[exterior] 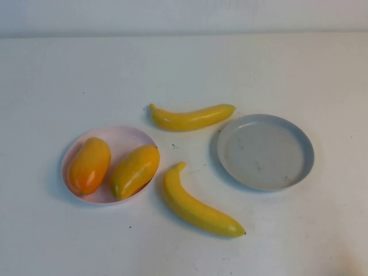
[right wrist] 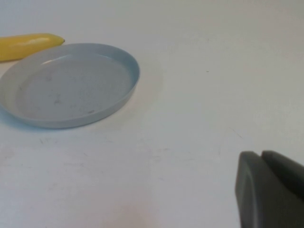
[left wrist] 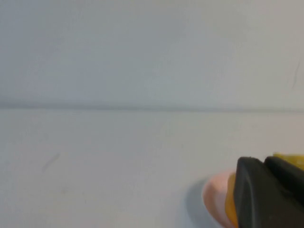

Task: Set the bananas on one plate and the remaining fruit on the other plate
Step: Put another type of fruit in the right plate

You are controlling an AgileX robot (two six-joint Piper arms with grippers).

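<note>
About the jaws I can tell this much: of the left gripper [left wrist: 270,194] only a dark, rounded piece shows in its wrist view, and of the right gripper [right wrist: 270,190] only a similar dark grey piece in its own view, but both are closed and holding nothing. From the high view neither arm is visible over the table. The table [exterior: 184,63] is a plain white surface, matte, with some small dark specks and faint scuffs, and behind it a pale wall meets it along a straight line. On the left side lies the pink plate [exterior: 123,138], round and shallow with a low raised rim, and inside it rest two mango-like fruits, the left fruit [exterior: 89,165] more orange and the right fruit [exterior: 135,171] more yellow; both are plump, oval and glossy, lying side by side. The left gripper is near this plate, which appears beside it in the wrist view. On the right side stands the grey-blue plate [exterior: 265,151], also round with a raised rim, its flat bottom dull and a little marked. The far banana [exterior: 191,117] lies on the table between the two plates, its tip just beside the grey-blue rim. The near banana [exterior: 198,207] lies on the table in front, smooth, slender and curved, with a greenish end.
</note>
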